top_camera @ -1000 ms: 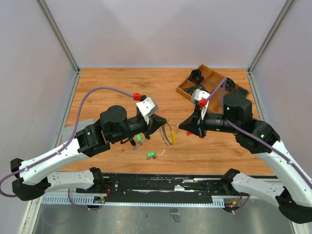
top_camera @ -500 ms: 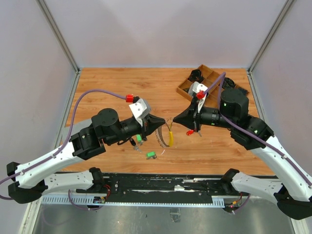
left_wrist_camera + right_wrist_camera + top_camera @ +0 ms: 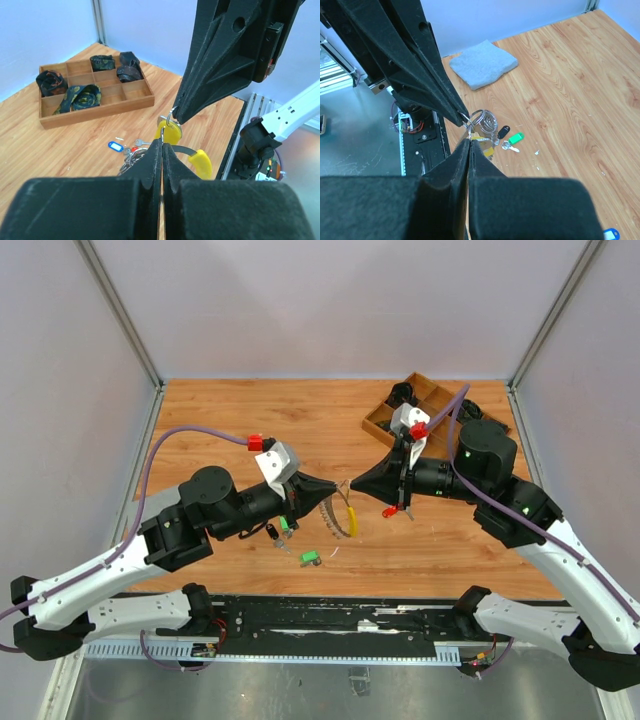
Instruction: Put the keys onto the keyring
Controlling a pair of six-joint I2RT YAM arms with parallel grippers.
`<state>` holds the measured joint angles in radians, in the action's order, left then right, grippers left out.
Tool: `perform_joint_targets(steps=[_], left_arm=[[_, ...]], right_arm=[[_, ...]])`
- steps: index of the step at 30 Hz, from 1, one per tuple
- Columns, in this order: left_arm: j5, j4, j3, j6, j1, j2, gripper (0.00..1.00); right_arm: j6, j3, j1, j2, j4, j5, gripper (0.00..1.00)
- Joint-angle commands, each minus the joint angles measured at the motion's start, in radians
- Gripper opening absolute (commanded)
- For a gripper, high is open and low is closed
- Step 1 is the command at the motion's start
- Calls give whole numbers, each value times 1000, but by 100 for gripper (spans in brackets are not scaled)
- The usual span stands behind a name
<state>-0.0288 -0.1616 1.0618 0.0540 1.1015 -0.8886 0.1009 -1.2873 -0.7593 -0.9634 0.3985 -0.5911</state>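
Currently under way: threading one key onto the keyring [image 3: 482,120], with both arms meeting above the table [image 3: 230,420].
Left gripper [image 3: 161,143]: fingers pressed fully together, pinching the keyring's wire; the coil and its yellow curved piece [image 3: 202,161] hang just past the tips.
Right gripper [image 3: 468,141]: fingers likewise closed, seemingly on the yellow-tagged key [image 3: 169,133], whose small loop sits at the tips, touching or all but touching the left tips.
Keyring position: in the air between the two grippers, above the wood and not resting on it.
Loose keys: a green key [image 3: 311,558] lies on the table below the left gripper, a red key [image 3: 388,511] below the right, and a blue-tagged key [image 3: 115,146] farther off.
Doing it well: hold the ring rigid so a wire end faces the key. Steer the loop onto that end in small moves, then turn it along the coil. Release nothing until the loop has caught.
Risk: the thin wire may twist in the pinch, or the key may slip sideways.
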Motion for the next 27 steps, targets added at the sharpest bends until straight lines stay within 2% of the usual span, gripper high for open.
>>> perform_joint_targets(steps=[1, 13, 27], left_arm=[[-11, 59, -2, 7, 7, 15, 0], [-9, 48, 4, 12, 7, 15, 0], [6, 63, -1, 6, 6, 15, 1]], right_arm=[[22, -8, -14, 14, -44, -38, 1], [50, 6, -15, 2, -86, -78, 1], [69, 18, -15, 1, -81, -8, 1]])
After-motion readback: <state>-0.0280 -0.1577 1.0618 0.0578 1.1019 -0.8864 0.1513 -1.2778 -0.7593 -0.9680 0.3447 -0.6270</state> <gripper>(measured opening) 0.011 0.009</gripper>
